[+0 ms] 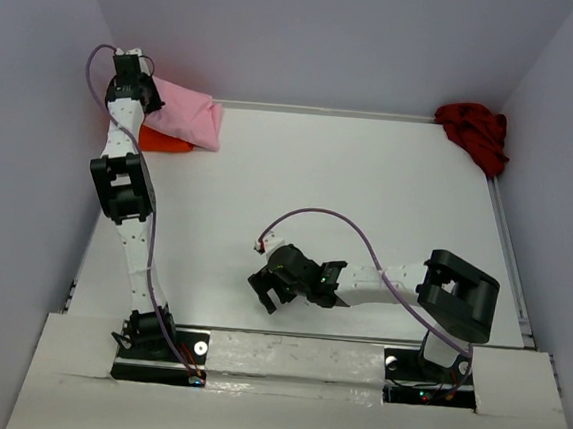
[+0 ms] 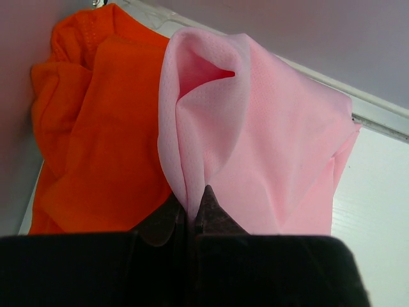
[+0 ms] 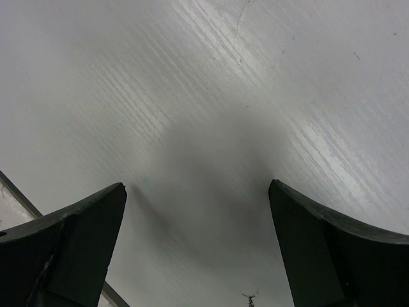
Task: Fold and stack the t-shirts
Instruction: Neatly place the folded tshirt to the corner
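Note:
The light pink t-shirt [image 1: 197, 116] lies bunched in the far left corner, partly on top of the bright orange t-shirt [image 1: 162, 141]. My left gripper [image 1: 154, 98] is at that corner, shut on a fold of the pink t-shirt [image 2: 268, 147]. In the left wrist view the fold rises from between the gripper's [image 2: 190, 198] tips, with the orange t-shirt [image 2: 96, 147] to the left. The dark red t-shirt [image 1: 472, 130] sits crumpled in the far right corner. My right gripper [image 1: 264, 291] hovers low over the bare table near the front, open, with nothing between its fingers [image 3: 83, 224].
Grey walls enclose the white table [image 1: 348, 200] on the left, back and right. A raised rail [image 1: 510, 244] runs along the right edge, another along the back. A purple cable [image 1: 327, 214] arcs over the right arm.

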